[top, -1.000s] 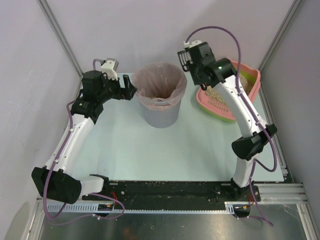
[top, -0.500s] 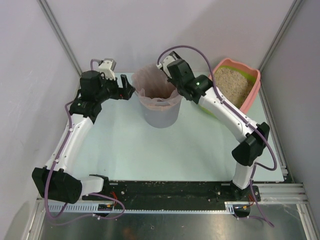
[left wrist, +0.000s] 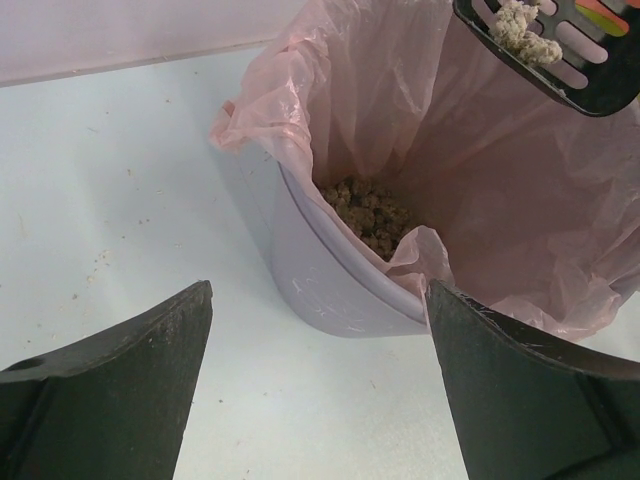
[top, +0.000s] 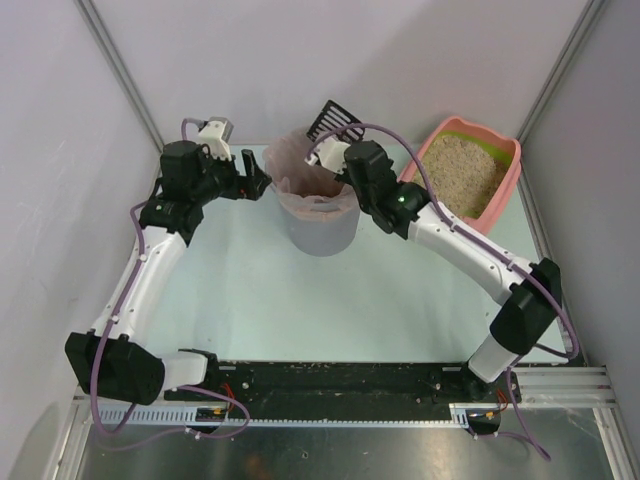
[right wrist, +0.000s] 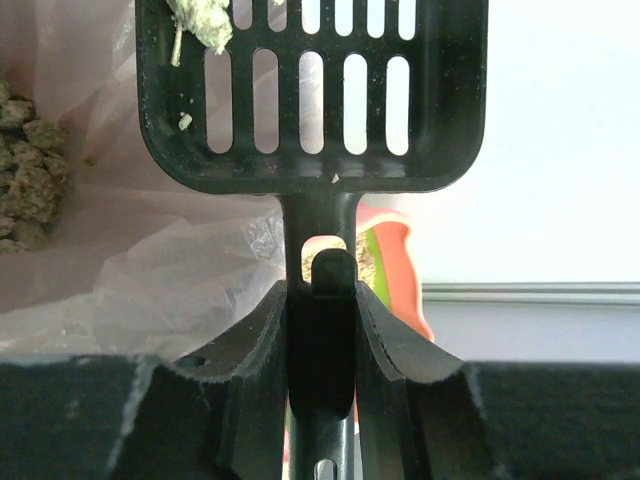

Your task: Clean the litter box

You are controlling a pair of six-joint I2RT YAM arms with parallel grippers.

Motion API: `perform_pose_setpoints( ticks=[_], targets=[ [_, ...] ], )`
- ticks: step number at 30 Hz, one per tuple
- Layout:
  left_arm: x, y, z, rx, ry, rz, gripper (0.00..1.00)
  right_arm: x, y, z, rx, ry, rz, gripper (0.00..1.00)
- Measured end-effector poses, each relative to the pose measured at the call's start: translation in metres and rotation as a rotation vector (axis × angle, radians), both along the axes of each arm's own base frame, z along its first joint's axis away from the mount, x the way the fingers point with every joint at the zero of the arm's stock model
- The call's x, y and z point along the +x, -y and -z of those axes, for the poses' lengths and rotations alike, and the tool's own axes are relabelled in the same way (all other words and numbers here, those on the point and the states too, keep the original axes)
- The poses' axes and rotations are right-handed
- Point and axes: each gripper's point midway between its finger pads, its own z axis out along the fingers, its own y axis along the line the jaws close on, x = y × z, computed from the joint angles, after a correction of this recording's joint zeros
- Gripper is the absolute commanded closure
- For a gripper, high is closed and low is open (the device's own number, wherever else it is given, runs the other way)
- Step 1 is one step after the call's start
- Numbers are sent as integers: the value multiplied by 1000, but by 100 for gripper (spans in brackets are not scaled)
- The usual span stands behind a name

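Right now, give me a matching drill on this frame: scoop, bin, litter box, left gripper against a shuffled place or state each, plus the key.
Things:
1. scoop
2. bin
3. litter box
4. left gripper

Places or states:
A. open, just left of the bin
B. far right of the table, filled with sandy granules
C. held by the shut right gripper, a clump on it
D. lined with a pink bag, waste at the bottom

Pairs: 1-C, 2-D, 3-B, 4-A.
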Motion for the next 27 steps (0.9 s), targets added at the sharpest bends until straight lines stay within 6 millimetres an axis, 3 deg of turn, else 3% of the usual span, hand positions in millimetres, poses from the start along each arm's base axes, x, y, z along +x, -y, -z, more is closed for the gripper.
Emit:
perform_pose_setpoints(
  ticks=[9,19,27],
  targets=[
    [-2,3,0,-13,-5,17,11,-6,1,-20,-115,132,-49,100],
    [-1,4,2,-15,-12,23,11,-14,-8,-43,-374,332,-65,100],
    [-1,5,2,-17,-12,28,11,-26,-14,-49,-554,467,-51,100]
  ],
)
